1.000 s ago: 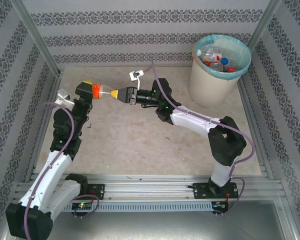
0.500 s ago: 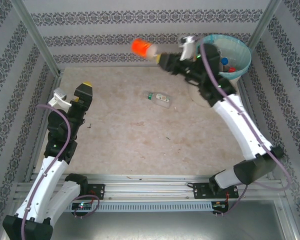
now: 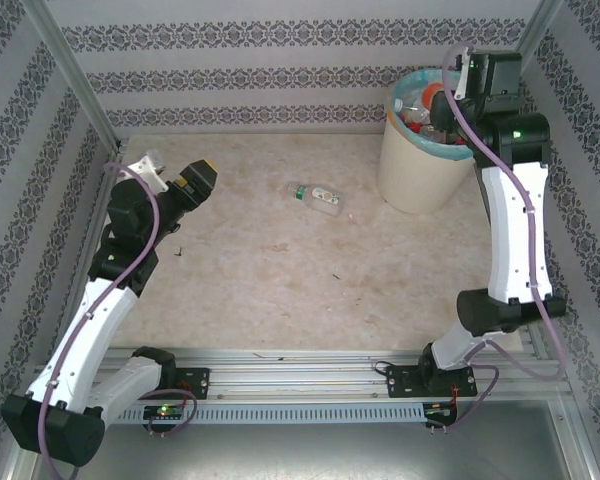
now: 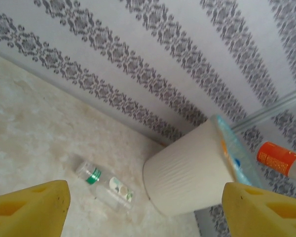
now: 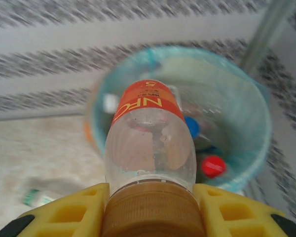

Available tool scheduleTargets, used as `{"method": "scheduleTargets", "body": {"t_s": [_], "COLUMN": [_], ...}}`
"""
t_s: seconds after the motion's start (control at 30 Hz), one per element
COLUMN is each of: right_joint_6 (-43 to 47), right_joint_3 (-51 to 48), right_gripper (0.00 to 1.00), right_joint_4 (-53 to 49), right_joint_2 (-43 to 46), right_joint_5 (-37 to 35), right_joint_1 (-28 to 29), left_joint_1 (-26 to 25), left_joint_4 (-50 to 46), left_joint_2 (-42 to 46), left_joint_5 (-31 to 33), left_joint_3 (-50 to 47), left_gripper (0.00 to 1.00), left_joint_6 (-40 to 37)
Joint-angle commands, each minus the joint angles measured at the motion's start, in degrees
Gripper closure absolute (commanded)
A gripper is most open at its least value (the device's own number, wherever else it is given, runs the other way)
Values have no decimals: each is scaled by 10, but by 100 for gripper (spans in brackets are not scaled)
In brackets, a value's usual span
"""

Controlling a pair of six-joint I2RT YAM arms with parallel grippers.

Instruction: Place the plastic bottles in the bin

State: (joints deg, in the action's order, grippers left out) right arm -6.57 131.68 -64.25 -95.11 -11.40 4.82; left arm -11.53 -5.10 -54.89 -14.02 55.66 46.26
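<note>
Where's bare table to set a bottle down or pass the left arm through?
Widest bare patch: the beige tabletop between the clear plastic bottle with a green band lying mid-table and the base rail. Free too: the strip along the back wall, from the left fingers to the round cream-white bin. Crowded: the bin's mouth, where the right fingers hold an orange-labelled clear bottle.
</note>
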Motion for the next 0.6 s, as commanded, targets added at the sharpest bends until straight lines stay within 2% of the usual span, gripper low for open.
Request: {"method": "scheduleTargets", "body": {"t_s": [0.0, 0.2, 0.33, 0.57], "right_joint_6": [30, 48, 50, 47], "right_joint_3": [58, 142, 184, 190], "right_gripper": [100, 100, 100, 100], "right_joint_4": [-79, -116, -137, -147], "right_joint_2": [-36, -111, -158, -215], "right_joint_5": [-96, -151, -151, -135], "right_joint_1": [-10, -17, -33, -64], "left_joint_1": [-13, -18, -19, -19], "left_joint_4": [-46, -36, -39, -44], "left_joint_2": [-12, -14, -14, -17], "left_joint_5": [-23, -14, -11, -5], "left_joint_3": [9, -10, -13, -13], "left_gripper": [20, 19, 19, 19], "left_joint_6": [-44, -41, -45, -53]}}
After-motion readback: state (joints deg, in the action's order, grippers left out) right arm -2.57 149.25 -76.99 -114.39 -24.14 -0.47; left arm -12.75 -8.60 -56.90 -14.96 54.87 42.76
